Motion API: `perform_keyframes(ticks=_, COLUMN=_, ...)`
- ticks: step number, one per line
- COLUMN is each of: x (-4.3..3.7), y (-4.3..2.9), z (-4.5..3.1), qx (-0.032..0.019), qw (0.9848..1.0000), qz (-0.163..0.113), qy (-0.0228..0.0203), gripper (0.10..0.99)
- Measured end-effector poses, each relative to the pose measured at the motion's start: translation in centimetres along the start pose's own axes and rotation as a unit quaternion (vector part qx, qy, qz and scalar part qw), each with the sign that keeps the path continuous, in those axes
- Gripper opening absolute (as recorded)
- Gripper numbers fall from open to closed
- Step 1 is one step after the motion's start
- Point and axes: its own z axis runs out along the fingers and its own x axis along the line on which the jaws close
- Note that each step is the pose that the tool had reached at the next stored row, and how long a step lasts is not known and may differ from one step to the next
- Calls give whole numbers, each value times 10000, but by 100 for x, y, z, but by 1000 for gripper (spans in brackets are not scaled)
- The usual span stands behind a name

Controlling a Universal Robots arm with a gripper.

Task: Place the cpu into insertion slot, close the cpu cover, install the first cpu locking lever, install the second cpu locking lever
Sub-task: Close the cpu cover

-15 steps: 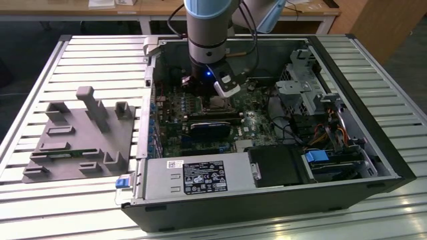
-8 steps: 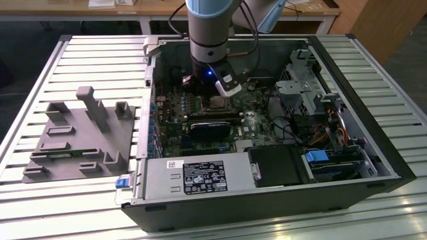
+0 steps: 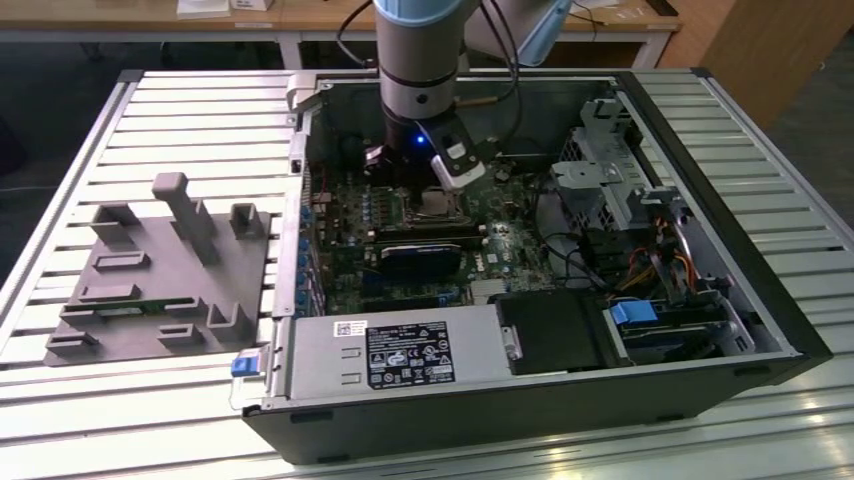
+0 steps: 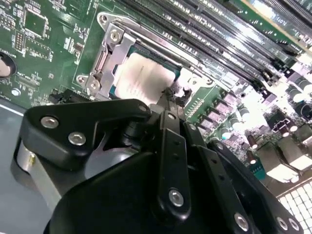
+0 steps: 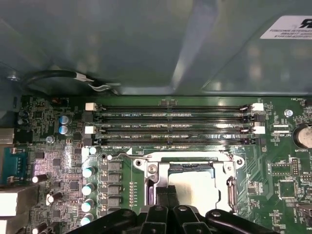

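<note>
Gripper closed together | cpu under cpu cover, just beside gripper tip

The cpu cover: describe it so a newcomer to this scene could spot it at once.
Inside the open computer case, find the green motherboard. Beside its long black memory slots sits the cpu cover. Unlike those narrow slots, it is a silver metal square frame with the pale cpu showing through its window.
</note>
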Motion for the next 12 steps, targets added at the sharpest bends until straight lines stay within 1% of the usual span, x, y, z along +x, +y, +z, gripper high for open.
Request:
perform_keyframes(ticks=2, x=-1, y=2, z=-20, qx=2, qw=10000, qz=0, qy=1, gripper=106)
perform_keyframes(ticks=5, x=-3, y=11, z=-80, qx=1, qw=10000, qz=0, qy=1, gripper=106)
perform_keyframes(ticks=8, x=-13, y=12, z=-88, qx=0, qw=10000, qz=-1, qy=1, gripper=106)
perform_keyframes(ticks=12, x=-104, y=14, z=-85, qx=2, qw=10000, qz=7, qy=1, gripper=106)
